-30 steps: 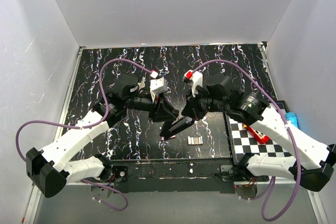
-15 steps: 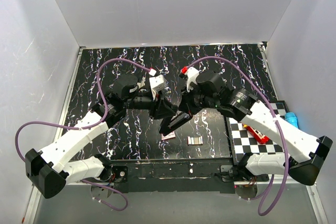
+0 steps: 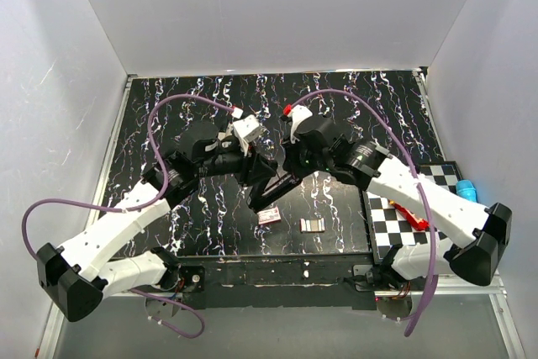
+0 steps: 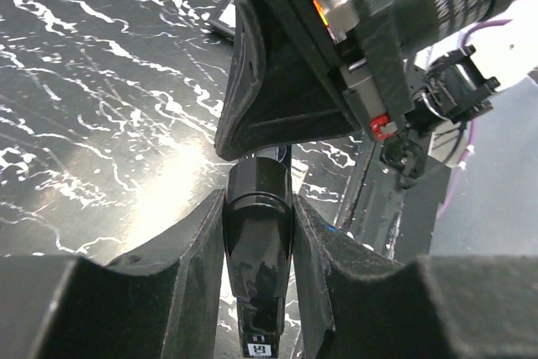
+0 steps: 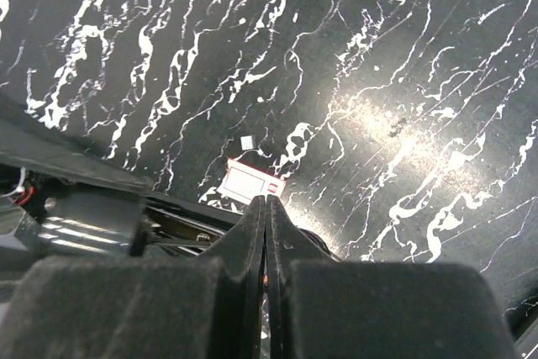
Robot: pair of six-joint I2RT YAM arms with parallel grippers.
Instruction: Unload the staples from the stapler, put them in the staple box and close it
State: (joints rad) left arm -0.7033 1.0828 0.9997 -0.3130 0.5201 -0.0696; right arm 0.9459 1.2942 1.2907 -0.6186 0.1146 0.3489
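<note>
My left gripper (image 3: pixel 262 189) is shut on the black stapler (image 4: pixel 259 262), holding it above the marbled black table; in the top view the stapler (image 3: pixel 267 197) slants down to the left. My right gripper (image 3: pixel 284 179) has its fingers pressed together, and their tips (image 5: pixel 266 201) sit right at the stapler's upper end. In the left wrist view the right fingers (image 4: pixel 286 81) form a black wedge touching the stapler's top. I cannot tell whether they pinch any part of it. A grey strip of staples (image 3: pixel 313 224) lies on the table near the front edge.
A small white card with a red border (image 3: pixel 269 215) lies on the table under the stapler, also in the right wrist view (image 5: pixel 252 181). A checkerboard (image 3: pixel 395 224) at the front right carries a red object (image 3: pixel 412 212). A blue object (image 3: pixel 466 187) lies by the right wall.
Both grippers and the stapler have shifted left and slightly back. The right arm swung left over the table. The small red-bordered card now shows under the stapler.
</note>
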